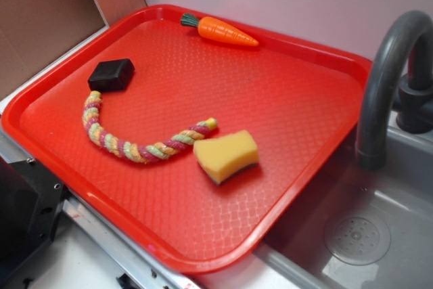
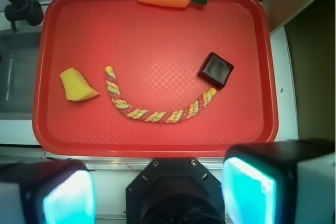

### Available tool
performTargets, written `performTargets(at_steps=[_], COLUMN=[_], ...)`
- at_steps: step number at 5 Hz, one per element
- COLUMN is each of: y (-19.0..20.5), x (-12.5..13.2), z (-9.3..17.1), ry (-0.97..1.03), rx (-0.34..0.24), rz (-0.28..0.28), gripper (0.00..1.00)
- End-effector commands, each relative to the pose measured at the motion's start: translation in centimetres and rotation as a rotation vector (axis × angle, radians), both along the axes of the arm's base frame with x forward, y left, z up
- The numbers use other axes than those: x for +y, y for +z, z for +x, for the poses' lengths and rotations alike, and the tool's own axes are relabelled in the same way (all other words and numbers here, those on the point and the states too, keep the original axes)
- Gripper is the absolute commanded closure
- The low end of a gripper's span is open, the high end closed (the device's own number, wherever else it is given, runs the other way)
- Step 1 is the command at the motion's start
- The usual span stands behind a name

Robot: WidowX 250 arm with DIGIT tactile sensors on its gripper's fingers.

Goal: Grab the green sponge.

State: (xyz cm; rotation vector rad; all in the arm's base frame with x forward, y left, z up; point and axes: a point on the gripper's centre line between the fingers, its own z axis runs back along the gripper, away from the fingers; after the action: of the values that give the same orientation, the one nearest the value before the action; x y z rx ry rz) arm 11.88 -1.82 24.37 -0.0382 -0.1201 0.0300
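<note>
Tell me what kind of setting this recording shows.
Probably a toy kitchen set up as a test bench: a grey plastic sink with a faucet beside a red tray holding a toy carrot, the green sponge, a rope and a black block.

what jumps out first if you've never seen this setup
The big red tray fills the scene, beside a grey sink. On it, a twisted rope curves from a black block towards the yellow-topped green sponge. A toy carrot lies at the far edge.
</note>
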Motion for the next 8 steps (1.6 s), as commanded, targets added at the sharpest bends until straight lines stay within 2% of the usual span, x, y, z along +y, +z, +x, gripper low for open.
performTargets(at_steps=[1,2,3,4,6,7,8], y=[0.0,-0.8,-1.7,-3.3,-7.0,-10.1,-13.1], x=[0.0,-1.6,-3.6,-6.2,-10.0,-11.6,-12.2], z=[0.0,1.2,2.4,3.9,6.2,7.7,9.0], ry=[0.0,-0.03,-0.059,-0.101,-0.124,-0.178,-0.264], rx=[0.0,0.002,-0.041,-0.07,-0.097,-0.054,-0.018], rz=[0.0,0.006,0.039,0.003,-0.026,-0.022,-0.134], gripper=[0.0,0.0,0.0,0.0,0.0,0.0,0.0])
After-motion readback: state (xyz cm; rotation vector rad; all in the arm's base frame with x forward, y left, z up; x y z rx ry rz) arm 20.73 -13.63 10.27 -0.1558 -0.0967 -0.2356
